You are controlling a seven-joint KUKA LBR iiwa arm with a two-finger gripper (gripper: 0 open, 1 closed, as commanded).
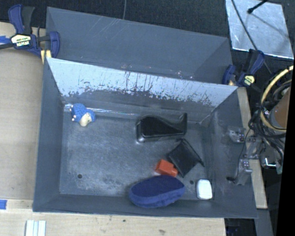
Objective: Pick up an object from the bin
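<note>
The gripper is hanging over the right wall of the grey bin, apart from the loose things. Nearest to it, a white block is lying beside a blue oval pouch. An orange block is touching a black flat piece. A black curved thing is lying behind them. A blue-and-cream toy is sitting far left.
</note>
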